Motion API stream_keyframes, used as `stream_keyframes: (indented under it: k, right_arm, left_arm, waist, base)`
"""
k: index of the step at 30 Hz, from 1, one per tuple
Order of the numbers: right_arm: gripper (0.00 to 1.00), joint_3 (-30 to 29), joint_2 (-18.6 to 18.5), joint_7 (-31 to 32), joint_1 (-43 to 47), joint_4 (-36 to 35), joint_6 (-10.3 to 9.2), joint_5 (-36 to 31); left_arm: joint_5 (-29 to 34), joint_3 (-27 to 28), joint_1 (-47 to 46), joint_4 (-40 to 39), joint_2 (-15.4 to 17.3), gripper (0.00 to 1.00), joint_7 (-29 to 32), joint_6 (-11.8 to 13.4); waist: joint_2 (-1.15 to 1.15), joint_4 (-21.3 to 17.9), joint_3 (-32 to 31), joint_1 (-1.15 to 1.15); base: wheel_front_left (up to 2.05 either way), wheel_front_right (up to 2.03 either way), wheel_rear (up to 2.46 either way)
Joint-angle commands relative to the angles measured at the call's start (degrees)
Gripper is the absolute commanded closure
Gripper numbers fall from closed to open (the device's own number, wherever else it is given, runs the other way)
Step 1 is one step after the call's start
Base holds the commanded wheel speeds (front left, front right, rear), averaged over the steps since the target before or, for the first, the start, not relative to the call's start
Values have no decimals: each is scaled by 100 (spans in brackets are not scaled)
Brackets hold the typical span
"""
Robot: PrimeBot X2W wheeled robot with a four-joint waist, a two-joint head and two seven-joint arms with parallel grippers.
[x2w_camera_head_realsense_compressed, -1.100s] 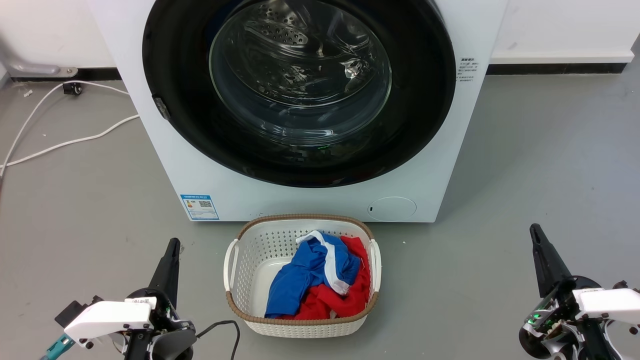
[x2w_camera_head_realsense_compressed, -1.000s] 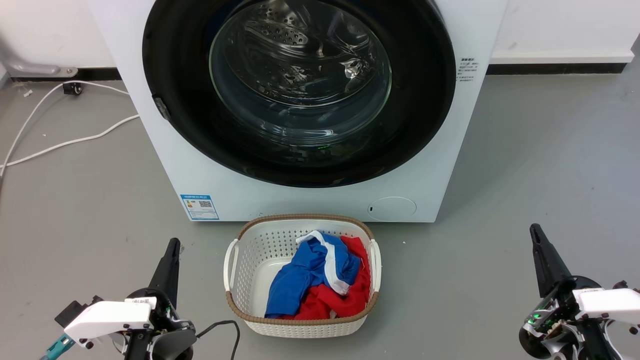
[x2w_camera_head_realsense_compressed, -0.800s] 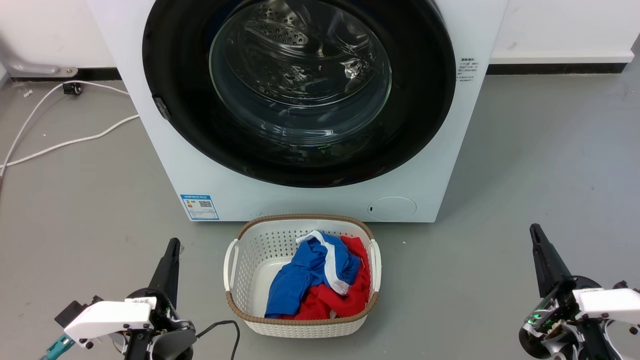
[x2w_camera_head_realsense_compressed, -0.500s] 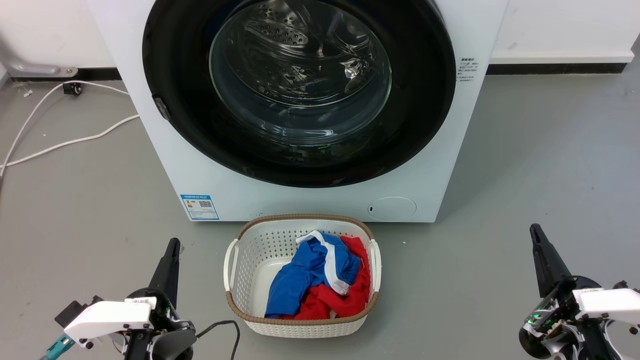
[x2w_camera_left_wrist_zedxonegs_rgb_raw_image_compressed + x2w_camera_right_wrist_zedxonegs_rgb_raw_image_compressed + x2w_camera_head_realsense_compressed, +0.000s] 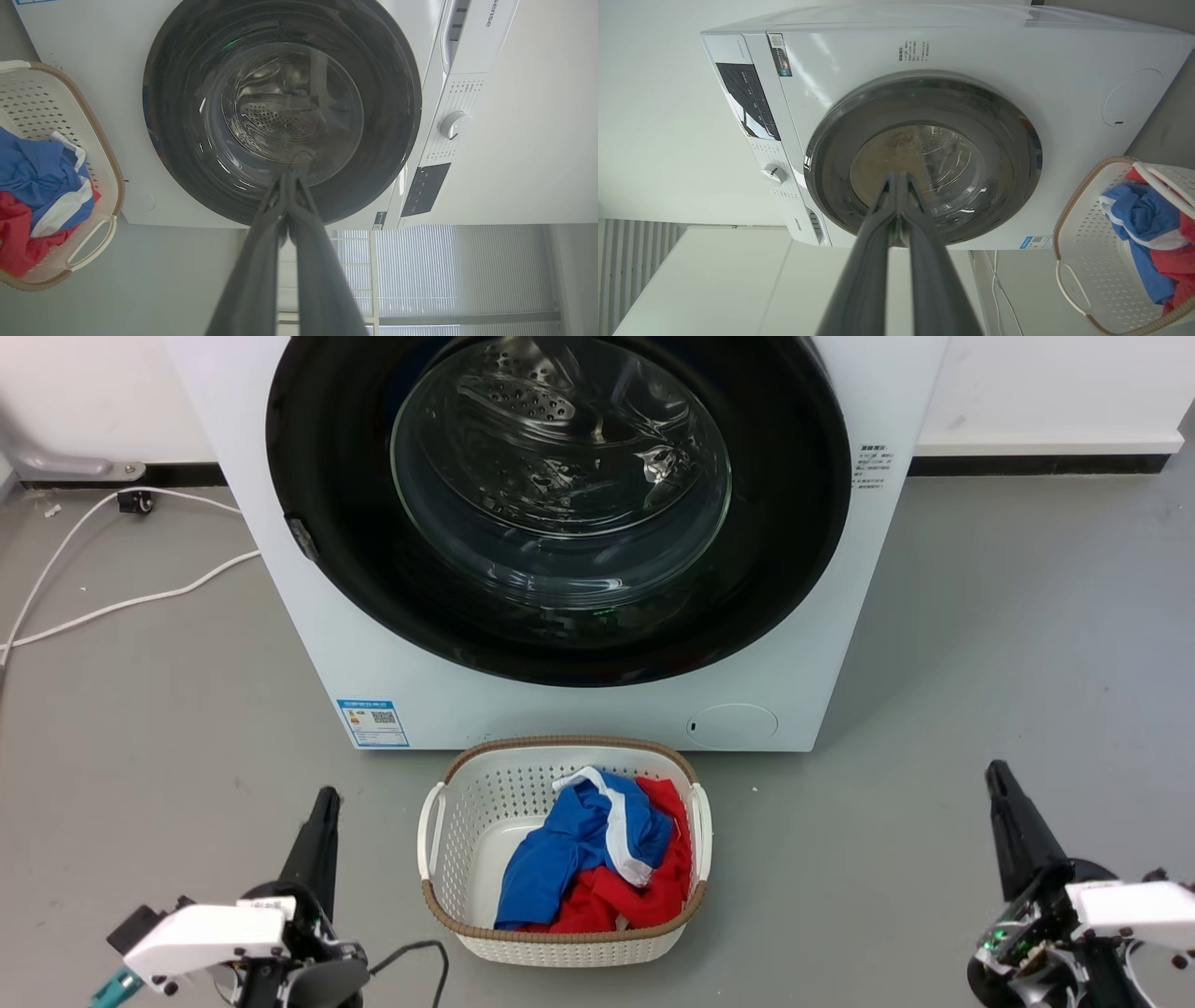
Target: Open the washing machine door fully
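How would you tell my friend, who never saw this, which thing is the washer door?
Find the big white washer behind the basket of clothes. The door is the huge shiny black disc on its front with a clear bulging glass middle. Unlike the little white round flap below it, it is black and nearly as wide as the washer.

A bare laundry corner, more test room than home: a white washing machine (image 5: 523,709) on plain grey floor (image 5: 1008,644) against a white wall (image 5: 1027,383), loose cables (image 5: 159,596) alongside, a basket (image 5: 560,947) of clothes (image 5: 569,849) in front.
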Motion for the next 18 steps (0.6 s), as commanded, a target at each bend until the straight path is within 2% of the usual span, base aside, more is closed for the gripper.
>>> stream_keyframes:
  k: [1,11,18]
  right_arm:
    - [0,1,1,0,16,21,0,0]
    - [0,148,1,-244,123,-145,1,-118]
    - [0,276,-52,-459,168,-242,2,-367]
  left_arm:
    - [0,-3,13,24,-2,0,-1,0]
    - [103,-356,-11,-32,-4,0,-281,-2]
    - [479,-518,-43,-86,-3,0,-471,-3]
  waist:
    - [0,0,0,0]
    - [0,-4,7,0]
    - [0,-4,12,0]
  base:
    - [0,0,0]
    - [0,0,0]
    - [0,0,0]
